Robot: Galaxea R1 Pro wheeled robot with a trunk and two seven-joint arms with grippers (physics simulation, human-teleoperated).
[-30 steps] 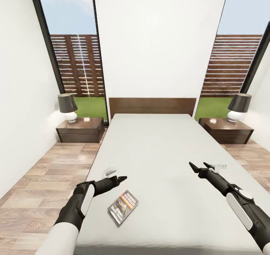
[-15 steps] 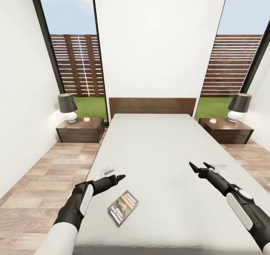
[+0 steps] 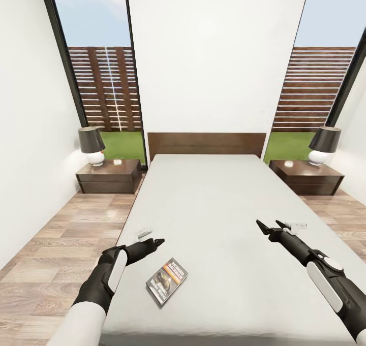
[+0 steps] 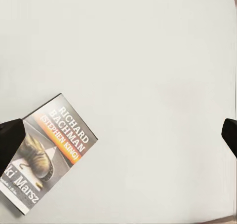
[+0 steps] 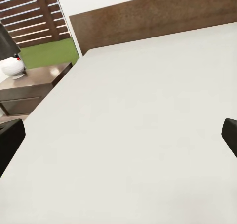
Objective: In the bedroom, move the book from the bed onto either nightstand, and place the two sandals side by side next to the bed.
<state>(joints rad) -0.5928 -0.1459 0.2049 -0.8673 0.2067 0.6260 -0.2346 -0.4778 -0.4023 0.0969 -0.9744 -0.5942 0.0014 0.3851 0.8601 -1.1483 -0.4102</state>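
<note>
The left gripper (image 3: 158,242) hovers with jaws spread just above the pale-grey mattress of the bed (image 3: 213,203), empty, near the thin grey paperback book (image 3: 166,280) lying flat on it. The right gripper (image 3: 269,228) hangs over the mattress's other side, jaws likewise apart.

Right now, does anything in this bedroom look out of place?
Just the book: it lies skewed on the bare mattress near the foot of the bed, rather than on a nightstand. The left end effector hovers beside it, open. Otherwise nothing looks damaged.
</note>
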